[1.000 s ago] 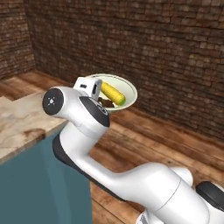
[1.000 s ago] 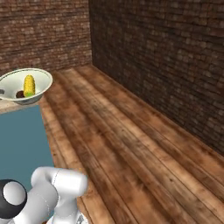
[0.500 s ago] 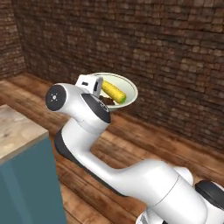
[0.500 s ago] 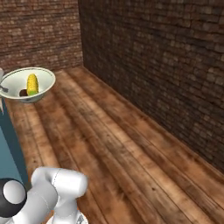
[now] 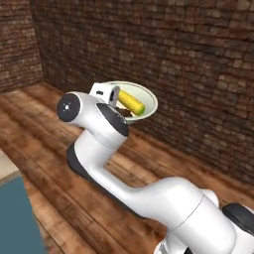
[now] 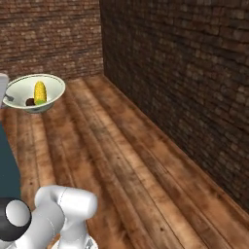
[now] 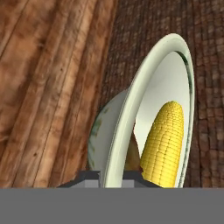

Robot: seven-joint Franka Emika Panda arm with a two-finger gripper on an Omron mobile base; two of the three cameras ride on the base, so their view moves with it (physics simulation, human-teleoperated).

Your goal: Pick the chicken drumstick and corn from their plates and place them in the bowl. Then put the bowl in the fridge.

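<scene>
The gripper point(image 7: 111, 177) is clamped on the rim of the bowl point(image 5: 147, 97), one finger inside and one outside the wall, at the bottom centre of the hand view. There the bowl point(image 7: 144, 109) stands on edge across the frame, its pale rim sweeping from the bottom centre to the upper right.

The corn point(image 7: 164, 142) lies inside the bowl at the lower right of the hand view, its tip pointing up the frame. The drumstick point(image 7: 132, 153) is a brown sliver just left of the corn, touching it, close to the gripped rim.

In the left base view the bowl sits just above the centre of the frame, held in the air over the wooden floor point(image 5: 44, 129), in front of the brick wall point(image 5: 173, 54). The corn point(image 5: 131, 102) lies in it, slanting from upper left to lower right, and the dark drumstick point(image 5: 125, 113) shows below it by the hand. The arm point(image 5: 99, 129) curves up from the lower right and covers the bowl's left side.

In the right base view the bowl point(image 6: 54, 87) is at the upper left, with the corn point(image 6: 40, 92) standing lengthwise in its middle and the drumstick point(image 6: 30, 102) a dark spot at its lower left. A strip of teal cabinet point(image 6: 7, 165) runs along the left edge below the bowl. In the left base view a teal corner point(image 5: 15, 218) shows at the lower left.
</scene>
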